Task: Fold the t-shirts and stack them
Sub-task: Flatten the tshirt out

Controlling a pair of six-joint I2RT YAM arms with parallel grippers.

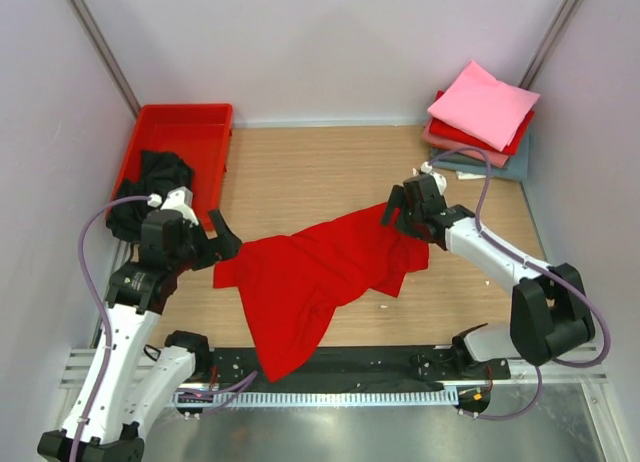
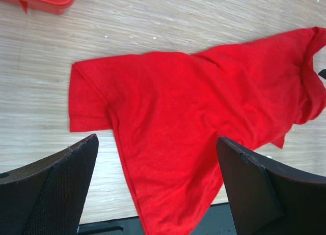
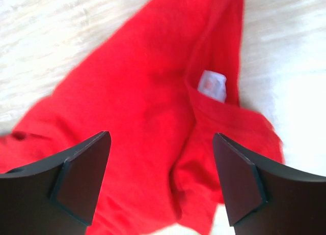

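- A bright red t-shirt is seen spread, crumpled and unfolded, across the middle of the wooden table; one corner reaches the near edge, over the dark mounting rail.
- The left gripper is held well above the table at the shirt's left side, by a sleeve, jaws wide apart and empty, probably placed to take that edge.
- The right gripper is poised over the shirt's right end, by the collar and its white neck label; its jaws are apart, with no cloth pinched.
- The shirt is judged to need flattening before any fold.
- A red tray is set at the far left, with a black t-shirt heaped inside.
- A stack of folded shirts, pink on top, is kept at the far right, well apart.
- No obstacle is seen between the grippers and the cloth.
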